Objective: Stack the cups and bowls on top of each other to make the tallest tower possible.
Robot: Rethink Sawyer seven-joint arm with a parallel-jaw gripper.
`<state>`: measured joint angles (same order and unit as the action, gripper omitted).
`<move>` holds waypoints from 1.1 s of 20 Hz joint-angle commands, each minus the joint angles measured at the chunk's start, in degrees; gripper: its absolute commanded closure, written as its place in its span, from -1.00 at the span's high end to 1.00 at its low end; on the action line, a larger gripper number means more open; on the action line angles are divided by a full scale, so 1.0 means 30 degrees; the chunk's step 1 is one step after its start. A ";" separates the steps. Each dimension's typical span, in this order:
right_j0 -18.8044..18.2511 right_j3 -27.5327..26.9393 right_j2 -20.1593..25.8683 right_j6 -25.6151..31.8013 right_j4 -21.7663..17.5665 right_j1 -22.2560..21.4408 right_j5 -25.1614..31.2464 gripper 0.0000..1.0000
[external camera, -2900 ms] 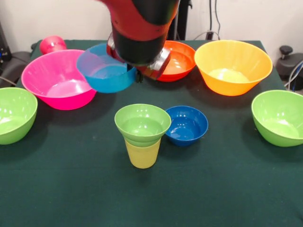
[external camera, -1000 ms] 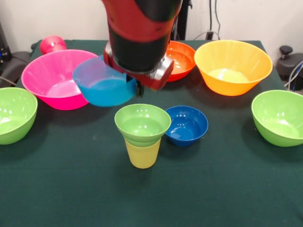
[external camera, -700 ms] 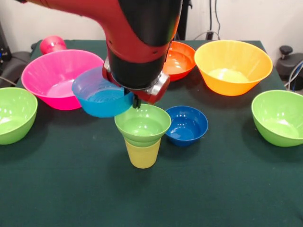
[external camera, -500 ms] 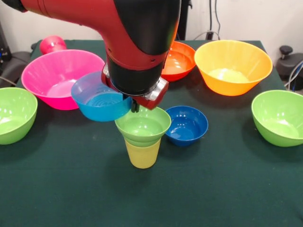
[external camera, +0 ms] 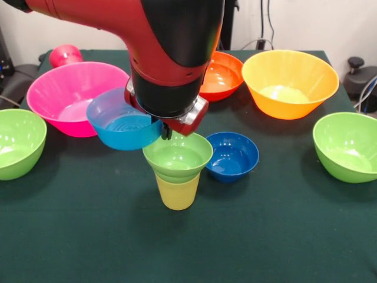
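Gripper (external camera: 166, 131) carrying light blue bowl (external camera: 121, 125) toward the tower (external camera: 177, 168).

Jaws are clamping the bowl's rim, so the bowl is hanging to their picture-left, mouth up. Tower, a small green bowl (external camera: 177, 156) sitting in the yellow cup (external camera: 177, 191), is standing just below and picture-right of the jaws; the held bowl is needing to travel that way before lowering.

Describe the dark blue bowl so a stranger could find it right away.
Start at the yellow cup at the table's middle, with a small green bowl nested on top. Immediately right sits the dark blue bowl, the smallest loose bowl and the only deep blue one.
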<state>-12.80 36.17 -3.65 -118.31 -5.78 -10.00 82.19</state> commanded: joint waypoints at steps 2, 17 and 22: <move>0.0603 0.0946 0.0682 -0.2733 0.0378 -0.0474 -0.1162 -1.00; 0.1032 0.1361 0.0241 -0.3975 0.1286 -0.0399 -0.2153 -1.00; 0.1227 0.0905 -0.0112 -0.4109 0.1614 -0.0065 -0.1979 -1.00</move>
<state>-11.03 36.17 -6.34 -118.56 -1.22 -10.97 79.28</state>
